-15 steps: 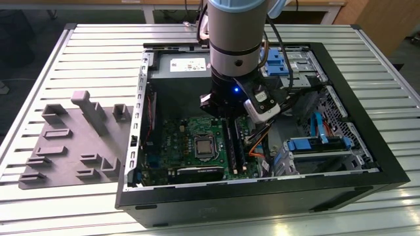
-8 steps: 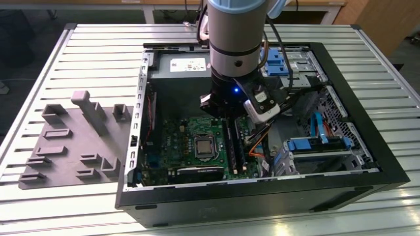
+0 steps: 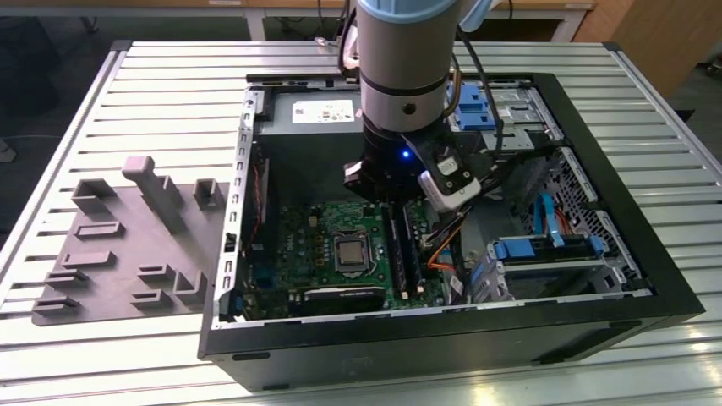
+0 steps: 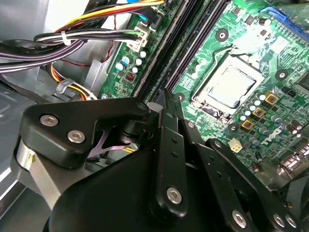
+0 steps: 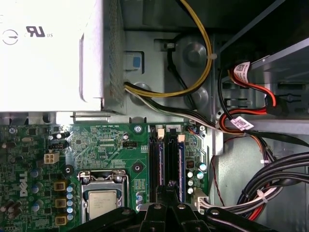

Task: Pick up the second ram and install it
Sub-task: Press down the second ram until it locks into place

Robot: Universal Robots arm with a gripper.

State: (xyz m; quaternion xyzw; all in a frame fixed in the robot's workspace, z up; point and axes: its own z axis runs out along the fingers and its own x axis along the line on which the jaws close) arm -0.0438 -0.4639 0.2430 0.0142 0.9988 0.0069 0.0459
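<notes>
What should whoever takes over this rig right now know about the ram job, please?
Tool: down inside the case, its tip at the slots on the motherboard; grip shut, whether on anything unclear.
Ram: a bluish stick stands in a slot right beside the tool tip; this looks like the second one.
Done: the pick-up, and the stick brought to its slot.
Left: I cannot tell whether it is fully seated; the tool is not yet out of the case.

Motherboard (image 3: 338, 245) is bright green with a silver CPU (image 5: 102, 203) in the middle. Black case (image 3: 451, 338), grey plastic tray (image 3: 124, 245), ribbed silver worktop (image 3: 135, 85). Cables (image 5: 203, 58) run yellow, red, black. Blue drive clips (image 3: 530, 247). Claw (image 4: 169, 145) is black and silver.
</notes>
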